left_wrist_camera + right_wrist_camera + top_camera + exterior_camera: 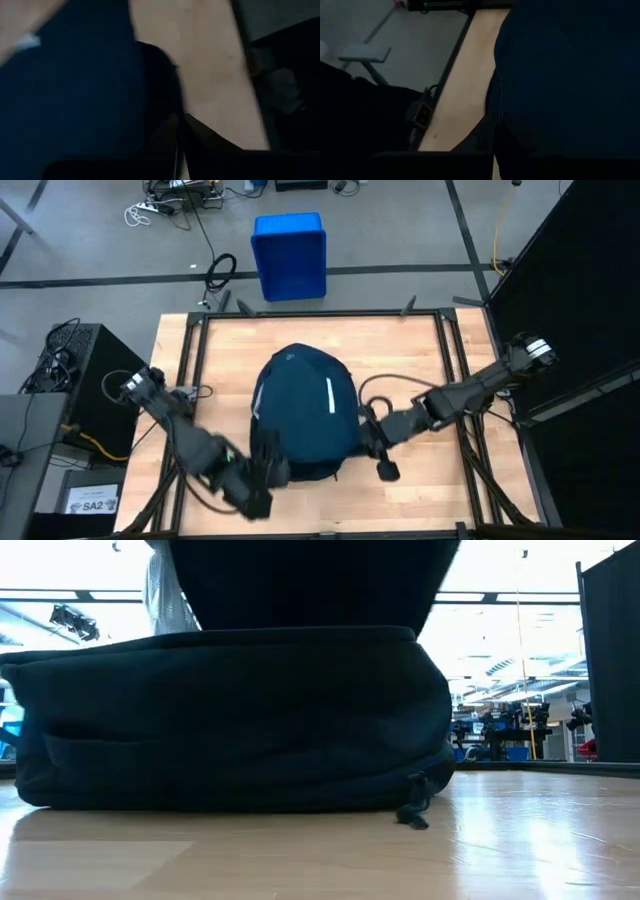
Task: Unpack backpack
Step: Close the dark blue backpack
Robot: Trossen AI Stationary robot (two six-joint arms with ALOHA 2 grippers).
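Note:
The dark navy backpack [305,410] rests in the middle of the wooden table, its upper part raised well above it and its white stripe [331,395] facing up. In the low view the backpack [230,720] fills most of the picture and a zip pull [412,815] hangs at its corner. My left gripper [268,472] is shut and sits at the bag's near left corner; its wrist view shows the navy fabric [75,100] close ahead. My right gripper [370,442] is also shut, at the bag's right side near the near end, with the fabric [570,75] right beside it. My left gripper stands against the backpack's near left corner in the high view, but I cannot tell whether it touches the fabric. My right gripper is close beside the backpack's right side, and I cannot tell whether it touches either.
A bright blue plastic bin [290,255] stands on the floor beyond the table's far edge. Black frame rails [195,360] run along the table's left and right sides. Bare wood [420,350] shows on the far part of the table and on both sides of the bag.

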